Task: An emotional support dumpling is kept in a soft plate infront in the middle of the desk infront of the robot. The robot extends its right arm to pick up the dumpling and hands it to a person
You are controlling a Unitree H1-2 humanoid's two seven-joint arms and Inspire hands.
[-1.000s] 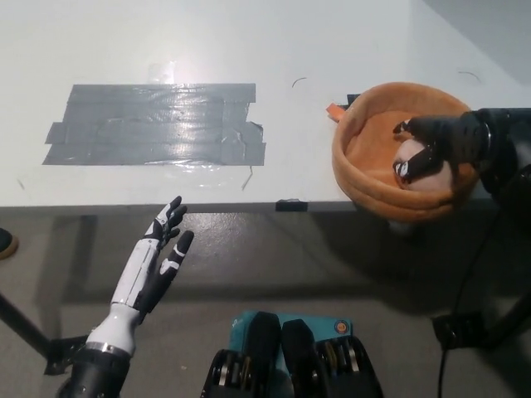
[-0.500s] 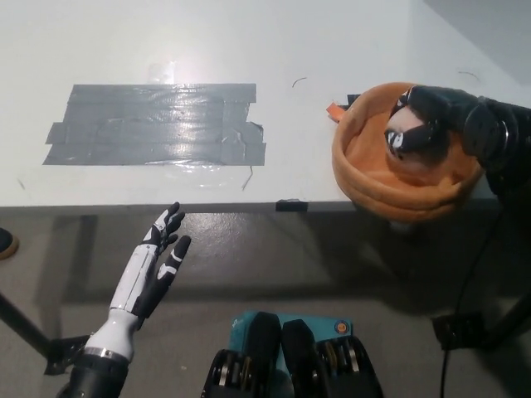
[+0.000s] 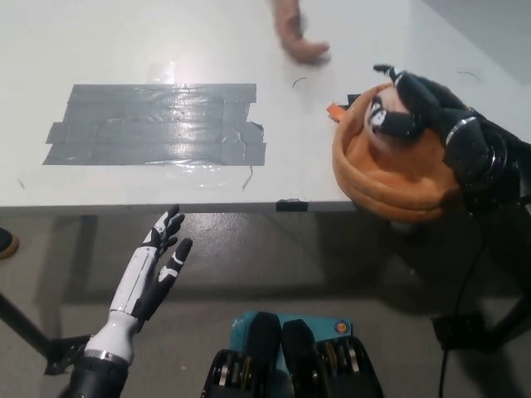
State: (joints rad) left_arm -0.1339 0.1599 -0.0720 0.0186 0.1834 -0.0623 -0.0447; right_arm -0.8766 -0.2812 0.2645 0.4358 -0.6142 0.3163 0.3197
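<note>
Nearest you, the white left hand (image 3: pixel 162 259) hangs idle below the surface (image 3: pixel 149 50) edge, fingers spread, holding nothing. Farther out at the right, your black right hand (image 3: pixel 408 108) is curled around the pale dumpling (image 3: pixel 383 124), raised over the far rim of the orange soft plate (image 3: pixel 390 178). Step in hand looks like the handover: a person's hand (image 3: pixel 294 33) reaches in beyond, so next carry the dumpling up toward it, clear of the plate.
</note>
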